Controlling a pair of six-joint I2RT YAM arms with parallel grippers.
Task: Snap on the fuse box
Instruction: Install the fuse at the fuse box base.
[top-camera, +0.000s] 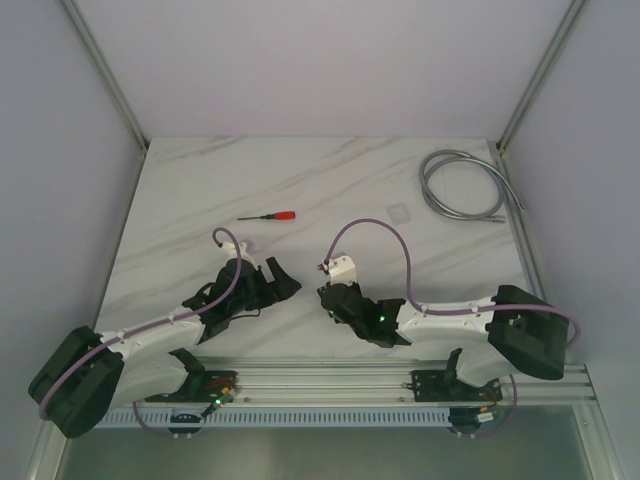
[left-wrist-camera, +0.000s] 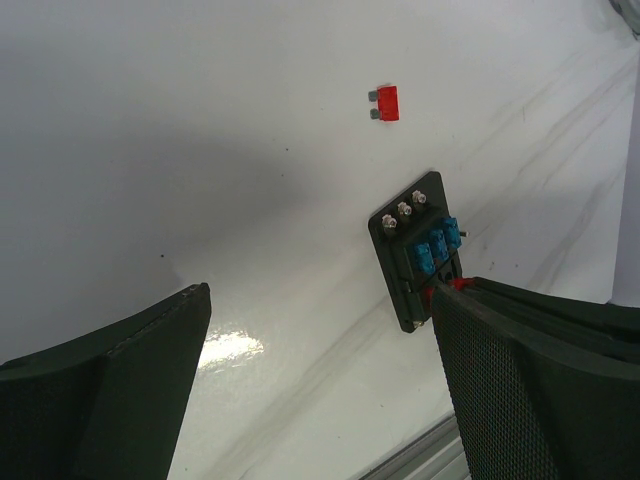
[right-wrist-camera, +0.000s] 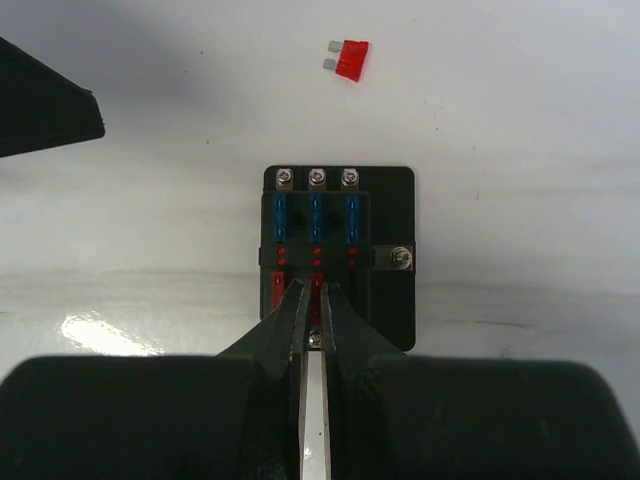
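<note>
Black right gripper (right-wrist-camera: 315, 296) perhaps touching fuse box (right-wrist-camera: 393, 305).

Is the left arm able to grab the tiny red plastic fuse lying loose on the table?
Probably yes. The tiny red plastic fuse lies alone on the white marble table, ahead of the open left gripper. The flat black fuse box sits just beside that path, so go carefully.

My right gripper (right-wrist-camera: 315, 298) is down on the near row of the fuse box (right-wrist-camera: 390, 205), tight there. Bare counter (top-camera: 200, 200) to the box's right. A loose red fuse (right-wrist-camera: 350, 60) lies just beyond it. My left gripper (left-wrist-camera: 320, 300), spread wide, crowds the left. Screwdriver (top-camera: 268, 216) and coiled cable (top-camera: 465, 185) sit far back.
</note>
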